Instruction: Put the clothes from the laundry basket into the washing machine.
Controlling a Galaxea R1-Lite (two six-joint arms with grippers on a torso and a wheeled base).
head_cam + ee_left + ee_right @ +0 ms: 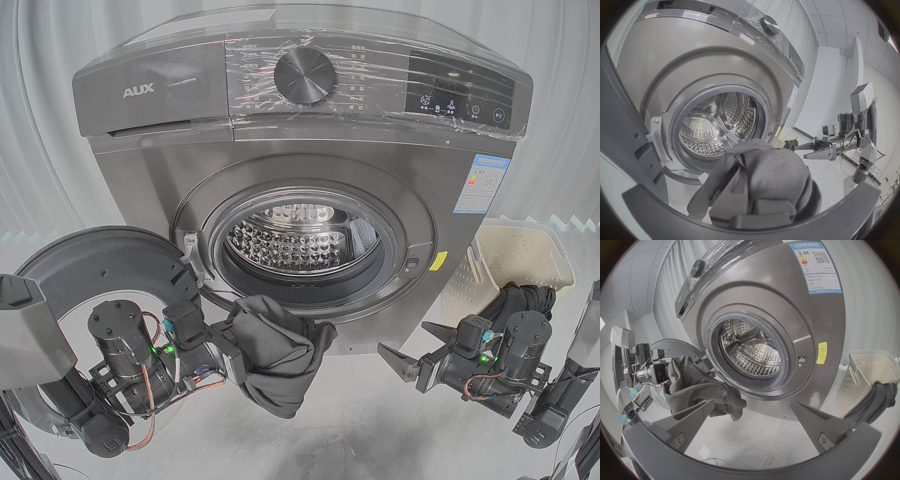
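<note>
My left jaws are pinching a dark grey garment, held in the air just in front of the lower left lip of the washing machine opening. The garment is bunched up. Its long axis runs roughly up and down, with the top fold level with the lip and the loose end hanging toward the floor. The steel drum behind it holds nothing I can see, and the door stands open to my left.

My right jaws are spread and empty, pointing left across the machine's lower front. Behind them the laundry basket leans by the machine's right side, black clothes draped over its rim.
</note>
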